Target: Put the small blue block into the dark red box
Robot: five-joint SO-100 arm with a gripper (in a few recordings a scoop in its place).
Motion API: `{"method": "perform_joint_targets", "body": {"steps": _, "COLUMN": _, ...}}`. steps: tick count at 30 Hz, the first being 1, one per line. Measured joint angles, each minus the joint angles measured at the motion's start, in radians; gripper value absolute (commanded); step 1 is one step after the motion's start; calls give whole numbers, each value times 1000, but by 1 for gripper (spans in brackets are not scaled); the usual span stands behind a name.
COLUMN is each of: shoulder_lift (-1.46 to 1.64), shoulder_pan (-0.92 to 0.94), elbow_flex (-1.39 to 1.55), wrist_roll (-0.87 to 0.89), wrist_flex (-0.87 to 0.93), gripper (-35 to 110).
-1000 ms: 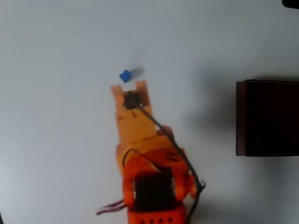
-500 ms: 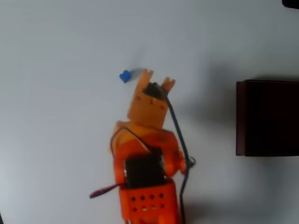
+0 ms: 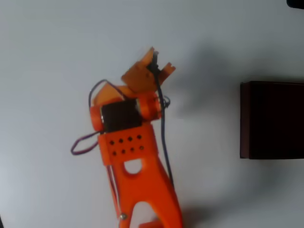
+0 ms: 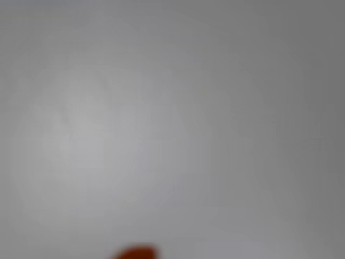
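Observation:
In the overhead view my orange gripper (image 3: 160,60) reaches toward the upper middle of the white table, tilted up and to the right. Its two fingertips stand apart with a dark gap between them and nothing visible in that gap, so it is open. The small blue block is hidden; the gripper body and wrist cover the spot left of the fingertips. The dark red box (image 3: 244,119) sits at the right edge, well to the right of the gripper, its dark inside facing up. The wrist view is a blurred stretch of white table with an orange fingertip (image 4: 135,252) at the bottom edge.
The orange arm (image 3: 137,180) runs from the bottom edge up the middle of the overhead view, with a dark cable (image 3: 163,137) along its right side. Bare white table (image 3: 209,156) lies between arm and box. A dark object (image 3: 295,3) pokes in at the top right corner.
The arm has stretched forward and down; the gripper swung from just below the blue block to up and right of it. The block, visible before, is now covered by the arm.

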Motion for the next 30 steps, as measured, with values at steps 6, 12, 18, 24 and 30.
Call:
{"method": "perform_joint_targets", "body": {"steps": 6, "shoulder_lift": -106, "shoulder_pan": -29, "elbow_flex": -133, "wrist_roll": 66, "wrist_flex": -5, "gripper": 27}}
{"method": "perform_joint_targets", "body": {"steps": 12, "shoulder_lift": -178, "shoulder_pan": -32, "elbow_flex": -235, "wrist_roll": 123, "wrist_flex": 3, "gripper": 27}}
{"method": "perform_joint_targets", "body": {"steps": 18, "shoulder_lift": -267, "shoulder_pan": -49, "elbow_flex": -311, "wrist_roll": 143, "wrist_flex": 3, "gripper": 27}}
{"method": "perform_joint_targets", "body": {"steps": 24, "shoulder_lift": -334, "shoulder_pan": -49, "elbow_flex": -370, "wrist_roll": 140, "wrist_flex": 3, "gripper": 28}}
{"method": "perform_joint_targets", "body": {"steps": 30, "shoulder_lift": -394, "shoulder_pan": -48, "elbow_flex": -434, "wrist_roll": 120, "wrist_flex": 11, "gripper": 28}}
